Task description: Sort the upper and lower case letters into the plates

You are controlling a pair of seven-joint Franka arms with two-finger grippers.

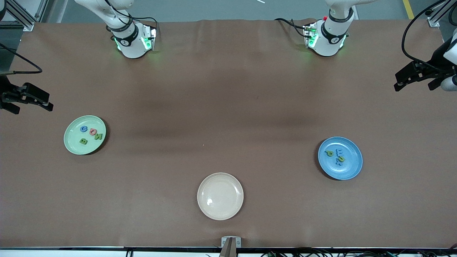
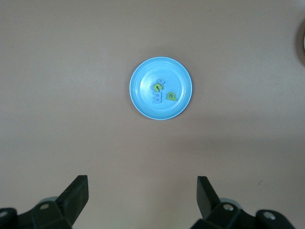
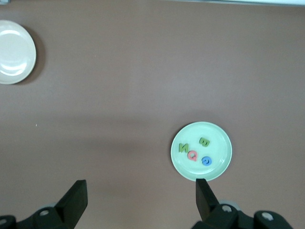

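The pale mint green plate (image 1: 73, 143) lies toward the right arm's end of the table. It holds several letters: a blue one (image 1: 84, 129), a pink-red one (image 1: 93, 131) and two green ones (image 1: 98, 136). The bright blue plate (image 1: 351, 168) lies toward the left arm's end. It holds several green and blue letters (image 1: 329, 153). My right gripper (image 1: 50, 101) is open and empty, up over bare table beside the mint plate (image 3: 217, 138). My left gripper (image 1: 397, 82) is open and empty, high over bare table, apart from the blue plate (image 2: 143, 98).
An empty cream-beige plate (image 1: 220, 196) lies between the two plates, nearer to the front camera. A small grey bracket (image 1: 231, 241) sits at the table's near edge. The brown table cover (image 1: 228, 107) is bare between the plates and the arm bases.
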